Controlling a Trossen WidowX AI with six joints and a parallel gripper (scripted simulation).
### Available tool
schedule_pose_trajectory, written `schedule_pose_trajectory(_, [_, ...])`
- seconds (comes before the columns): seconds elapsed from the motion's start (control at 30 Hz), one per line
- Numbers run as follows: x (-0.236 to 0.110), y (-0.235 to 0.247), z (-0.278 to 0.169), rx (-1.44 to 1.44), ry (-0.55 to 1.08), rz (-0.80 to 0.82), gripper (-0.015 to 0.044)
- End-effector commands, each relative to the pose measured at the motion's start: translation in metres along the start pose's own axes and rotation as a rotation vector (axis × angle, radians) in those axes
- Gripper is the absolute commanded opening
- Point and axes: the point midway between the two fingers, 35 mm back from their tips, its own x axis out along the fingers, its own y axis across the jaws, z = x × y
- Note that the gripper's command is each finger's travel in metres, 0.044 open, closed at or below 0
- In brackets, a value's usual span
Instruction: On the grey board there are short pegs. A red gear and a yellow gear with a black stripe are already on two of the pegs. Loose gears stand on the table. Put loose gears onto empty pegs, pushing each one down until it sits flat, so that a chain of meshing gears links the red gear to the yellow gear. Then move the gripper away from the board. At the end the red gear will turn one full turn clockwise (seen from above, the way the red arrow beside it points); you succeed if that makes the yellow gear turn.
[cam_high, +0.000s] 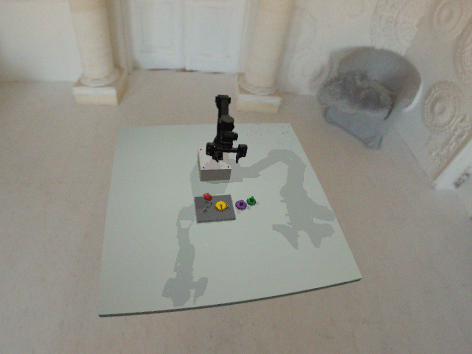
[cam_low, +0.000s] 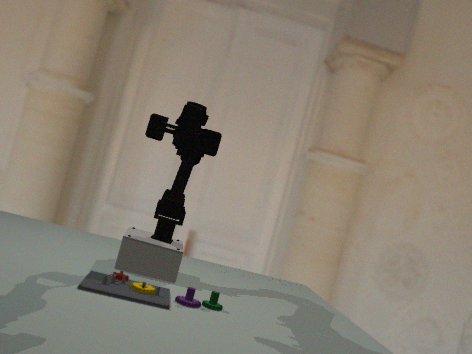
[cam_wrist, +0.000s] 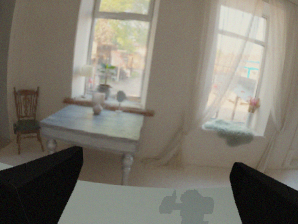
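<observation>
The grey board (cam_high: 215, 217) (cam_low: 90, 284) lies on the table with several short pegs. The red gear (cam_high: 207, 198) (cam_low: 120, 276) is at its back edge. The yellow gear (cam_high: 219, 205) (cam_low: 142, 288) sits to the front right of the red one, with bare pegs to its left and one to its right. A loose purple gear (cam_high: 241, 204) (cam_low: 188, 301) and a smaller green gear (cam_high: 251, 201) (cam_low: 213, 304) stand right of the board, each with an upright knob. My gripper (cam_high: 227, 160) (cam_low: 184, 135) (cam_wrist: 160, 165) is open and empty, high above the table, behind the board.
The arm's base block (cam_high: 215, 174) (cam_low: 147, 260) stands behind the board. The table (cam_high: 150, 260) (cam_low: 240, 330) carries shadows of the arm. The wrist view looks out over the table's far edge to a room with windows.
</observation>
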Motion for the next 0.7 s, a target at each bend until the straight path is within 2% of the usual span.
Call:
schedule_pose_trajectory(0.0, [0.001,0.001,-0.001,0.002,0.005,0.002,0.0426])
schedule_pose_trajectory(0.13, [0.015,0.02,-0.026,0.051,0.127,0.055,0.044])
schedule_pose_trajectory(0.37, [0.035,0.088,-0.122,0.217,0.595,0.155,0.044])
schedule_pose_trajectory(0.5, [0.025,0.125,-0.178,0.285,0.886,0.138,0.044])
schedule_pose_trajectory(0.67, [-0.007,0.164,-0.242,0.303,1.237,0.04,0.044])
